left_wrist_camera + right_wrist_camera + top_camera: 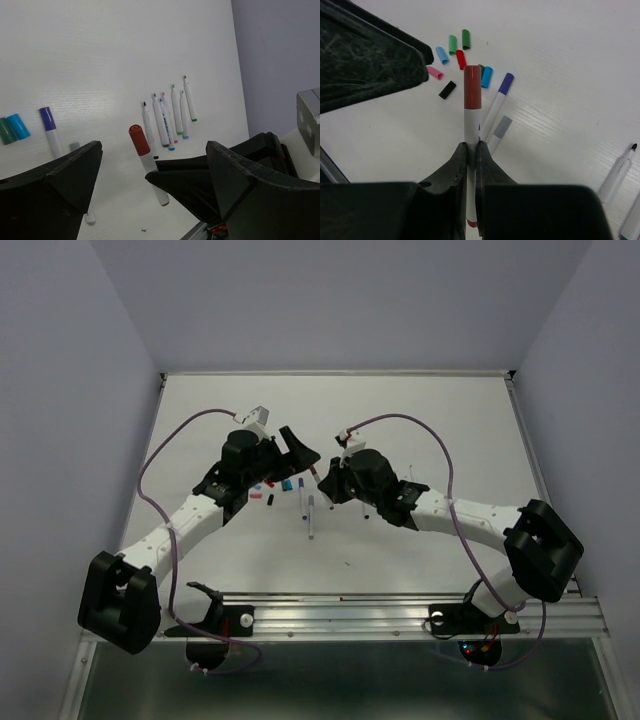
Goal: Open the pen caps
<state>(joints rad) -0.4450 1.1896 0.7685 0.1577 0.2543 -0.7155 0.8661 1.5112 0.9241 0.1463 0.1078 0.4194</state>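
Note:
My right gripper [471, 147] is shut on the white barrel of a pen [472, 125] and holds it above the table, its brown-red cap [472, 87] pointing away from me. In the left wrist view the same pen [148, 162] and cap [139, 140] show between my left gripper's [154, 150] wide-open fingers [235, 175], untouched. Several loose pen caps [452, 44] lie on the table beyond. A purple-capped pen [500, 95] and a grey-capped pen [500, 129] lie under the held pen. In the top view both grippers, left [297, 448] and right [322, 480], meet at the table's middle.
Several uncapped pens [170, 115] lie side by side on the white table [420, 420]. Two more uncapped pens [619, 172] show at the right wrist view's right edge. Teal and blue caps [14, 129] lie at the left. A metal rail [400, 615] runs along the near edge.

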